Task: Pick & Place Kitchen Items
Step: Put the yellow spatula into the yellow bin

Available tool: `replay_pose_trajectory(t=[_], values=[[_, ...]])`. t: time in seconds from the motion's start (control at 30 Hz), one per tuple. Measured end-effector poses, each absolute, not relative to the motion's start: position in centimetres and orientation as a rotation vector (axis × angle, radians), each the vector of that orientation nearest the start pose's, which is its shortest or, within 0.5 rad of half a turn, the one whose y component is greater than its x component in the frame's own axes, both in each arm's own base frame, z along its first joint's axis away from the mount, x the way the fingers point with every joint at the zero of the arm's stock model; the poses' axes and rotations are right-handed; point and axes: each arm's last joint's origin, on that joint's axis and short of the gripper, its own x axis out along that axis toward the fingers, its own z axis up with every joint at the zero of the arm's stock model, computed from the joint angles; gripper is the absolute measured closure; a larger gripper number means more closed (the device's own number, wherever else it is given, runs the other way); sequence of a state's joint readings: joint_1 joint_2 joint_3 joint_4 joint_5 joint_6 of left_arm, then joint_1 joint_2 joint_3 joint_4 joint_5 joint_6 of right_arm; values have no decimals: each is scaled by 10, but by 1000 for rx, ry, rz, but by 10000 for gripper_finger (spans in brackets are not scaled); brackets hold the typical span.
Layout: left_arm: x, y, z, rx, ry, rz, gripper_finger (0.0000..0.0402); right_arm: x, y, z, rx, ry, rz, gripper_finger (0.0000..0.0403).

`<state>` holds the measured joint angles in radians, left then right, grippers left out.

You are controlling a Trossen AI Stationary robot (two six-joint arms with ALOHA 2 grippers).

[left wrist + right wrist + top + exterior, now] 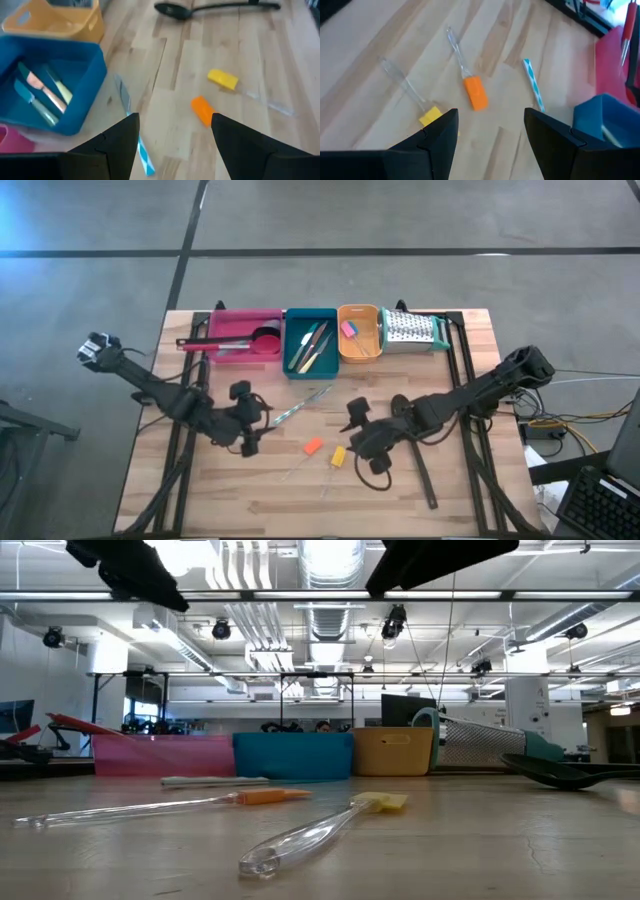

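We found both arms reaching inward over the wooden table [240, 500], bent low at the wrists. The left gripper [250, 425] hovered above the boards near the table's middle, its fingers spread and holding nothing. The right gripper [362, 442] hung just beside the yellow piece, its fingers likewise spread and empty.

Along the far edge stood three plastic rectangular trays in a row: the pink tray [243, 332], the teal tray [311, 342] and the orange tray [359, 332], with a perforated metal grater [413, 329] next to the orange one. The pink tray held a red spoon [262, 341] and a dark-handled utensil; the teal tray held several thin knives [44, 96]; the orange tray held a small pink piece [348, 329].

A black ladle [175, 10], smooth and glossy, lay flat on the boards well clear of the trays. A blue-striped knife [533, 84] lay between the grippers and the teal tray. An orange spatula [476, 93] and a yellow spatula [222, 79], each on a clear slender handle, lay side by side, apart, on the table's near half.
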<state>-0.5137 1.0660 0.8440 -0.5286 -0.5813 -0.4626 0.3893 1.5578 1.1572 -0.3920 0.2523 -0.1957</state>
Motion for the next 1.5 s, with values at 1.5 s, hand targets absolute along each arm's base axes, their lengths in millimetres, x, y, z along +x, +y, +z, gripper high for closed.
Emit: replay_pose_trajectory(t=[1.5], values=[[199,-89,275,33,447,317,149,348,137,182,-254,1059,176,184]])
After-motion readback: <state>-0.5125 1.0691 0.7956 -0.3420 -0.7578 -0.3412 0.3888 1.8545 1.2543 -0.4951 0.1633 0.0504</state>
